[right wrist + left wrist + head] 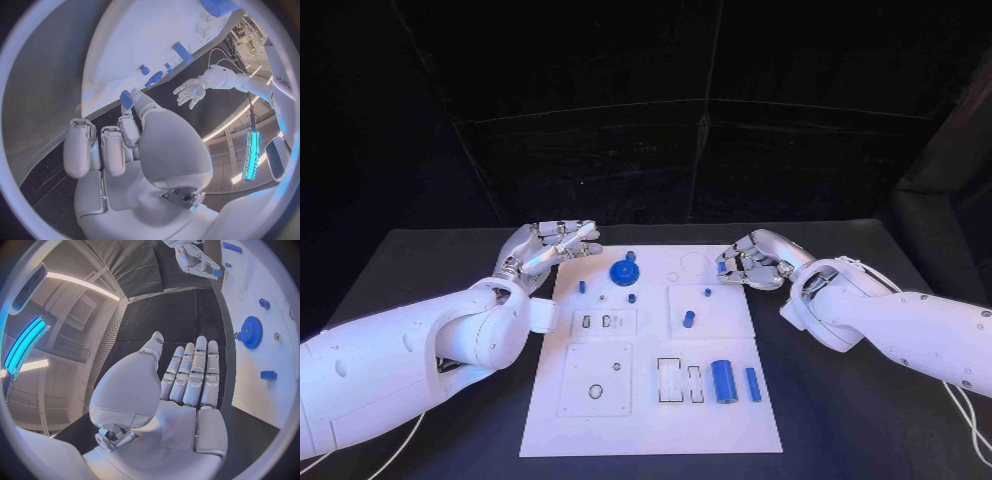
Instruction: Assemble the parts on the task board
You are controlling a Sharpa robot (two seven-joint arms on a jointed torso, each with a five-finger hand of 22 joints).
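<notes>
The left robot hand (548, 243) is hovering by the far left corner of the task board (653, 425), fingers spread flat and holding nothing, as the left wrist view (187, 377) is showing. The board is lying in the middle of the table (416, 260).

Going left to right across the board, the task is looking only partly done. One blue gear (625, 272) is sitting near the far edge, apparently seated on its post. About three small blue pegs (581, 287) are standing around it, and two more small pieces (688, 319) are sitting in the middle plate. One blue cylinder (724, 381) and one slim blue bar (753, 384) are lying loose toward the near right corner, beside outlined slots that are waiting unfilled. A round hole and several slots on the near left are also standing open.

The right robot hand (750, 262) is curling at the board's far right edge, pinching one small blue part (126, 99) between its fingertips, likely the next piece to insert.
</notes>
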